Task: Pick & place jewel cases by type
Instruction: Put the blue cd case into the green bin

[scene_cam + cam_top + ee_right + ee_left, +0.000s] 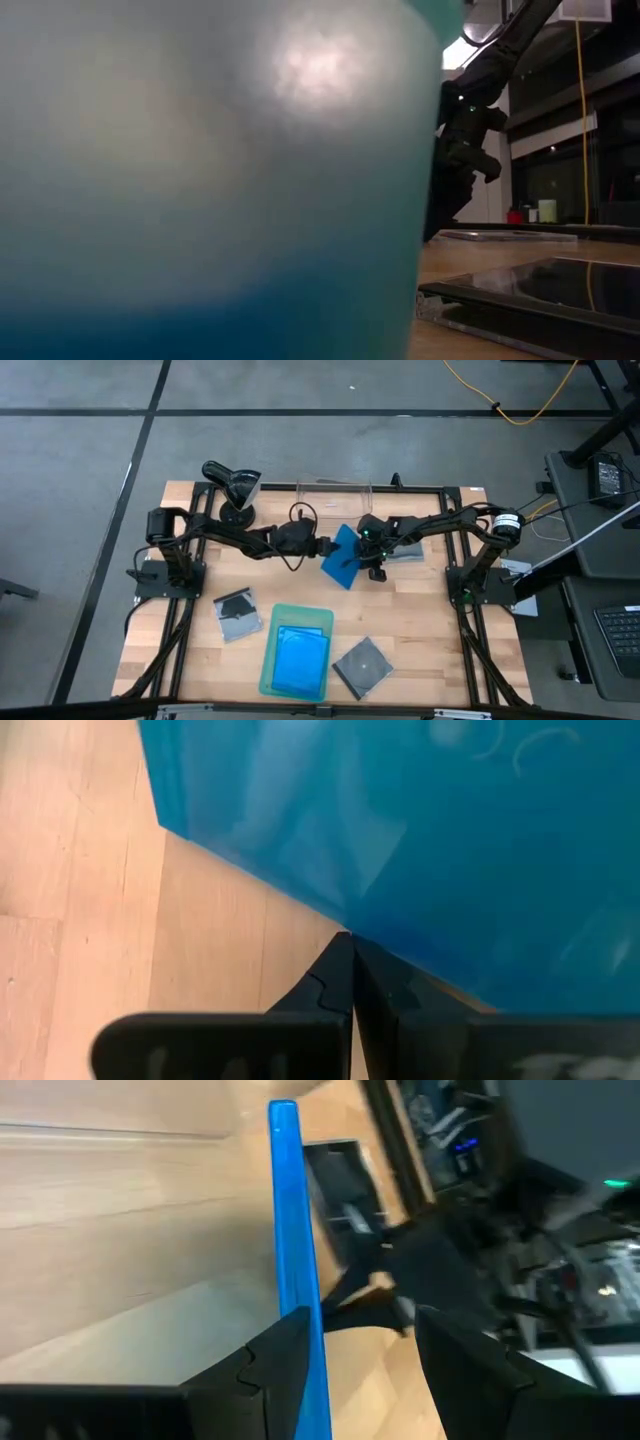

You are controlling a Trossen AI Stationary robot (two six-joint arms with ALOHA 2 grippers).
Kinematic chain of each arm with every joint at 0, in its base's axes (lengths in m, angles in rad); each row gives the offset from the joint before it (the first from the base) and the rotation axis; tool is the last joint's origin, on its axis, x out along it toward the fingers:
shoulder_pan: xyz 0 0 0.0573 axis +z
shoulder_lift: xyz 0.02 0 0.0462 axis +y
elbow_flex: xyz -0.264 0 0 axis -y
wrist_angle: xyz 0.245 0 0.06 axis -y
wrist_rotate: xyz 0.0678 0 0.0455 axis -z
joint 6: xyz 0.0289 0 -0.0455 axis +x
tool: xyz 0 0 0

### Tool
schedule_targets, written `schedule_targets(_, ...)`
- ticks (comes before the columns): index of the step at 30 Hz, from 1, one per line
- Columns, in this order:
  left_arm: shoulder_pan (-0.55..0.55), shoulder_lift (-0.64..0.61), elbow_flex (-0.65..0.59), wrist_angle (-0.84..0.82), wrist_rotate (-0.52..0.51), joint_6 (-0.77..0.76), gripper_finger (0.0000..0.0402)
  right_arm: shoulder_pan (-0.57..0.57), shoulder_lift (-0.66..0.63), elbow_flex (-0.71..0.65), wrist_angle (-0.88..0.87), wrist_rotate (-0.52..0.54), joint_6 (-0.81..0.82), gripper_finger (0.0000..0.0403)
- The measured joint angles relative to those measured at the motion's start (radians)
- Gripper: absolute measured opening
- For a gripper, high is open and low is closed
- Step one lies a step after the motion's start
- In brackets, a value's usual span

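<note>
A bright blue jewel case (342, 557) stands tilted at the table's middle, between my two grippers. My left gripper (350, 1325) comes from the left and is open, with the case edge-on (290, 1230) between its fingers. My right gripper (350, 935) is shut, its tips at the case's edge from the right. Another blue case (300, 660) lies in the pale green tray (268, 660). Dark grey cases lie at the near left (238, 615), the near middle (362, 665) and under my right arm (408, 550). My left gripper has the blue case's flat side (312, 1330) against the inner face of one finger (270, 1370). The other finger (460, 1360) stands well apart from it. The fingers come nearly level from the table's left. My right gripper meets the blue case's lower edge (330, 915) with its shut fingertips, slanting down from the right. One finger (410, 980) shows through the blue plastic, so it lies partly beneath the case. The case is raised on a tilt over the wood.
A clear plastic bin (335, 490) stands at the far middle and a black lamp-like stand (235, 485) at the far left. The tray's wall (200, 180) fills most of the low view. Bare wood lies between the tray and the grippers.
</note>
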Motion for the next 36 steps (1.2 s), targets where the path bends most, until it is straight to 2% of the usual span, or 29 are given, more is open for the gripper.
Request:
schedule_targets(9,0.0,0.002,-0.003,-0.01,0.01,-0.007,0.0175,0.0,0.0,0.001,-0.001,0.001,0.001,0.0006)
schedule_targets(15,-0.009,0.003,0.056,-0.005,0.1,0.031,0.0175,0.0,0.0,0.003,0.007,0.003,0.0,0.0006)
schedule_targets(21,-0.005,-0.001,0.086,-0.125,0.093,0.06,0.0175,0.0,0.0,0.003,0.016,0.006,0.0,0.0006)
schedule_targets(29,-0.005,-0.001,0.085,-0.135,0.081,0.044,0.0174,0.0,0.0,0.003,0.016,0.006,0.0,0.0006)
schedule_targets(32,-0.005,0.0,0.084,-0.113,0.075,0.041,0.0163,0.0,0.0,0.003,0.016,0.006,-0.001,0.0006)
schedule_targets(36,-0.004,0.003,0.102,-0.128,0.068,0.042,0.0127,0.0,0.0,0.003,0.016,0.004,-0.003,0.0006)
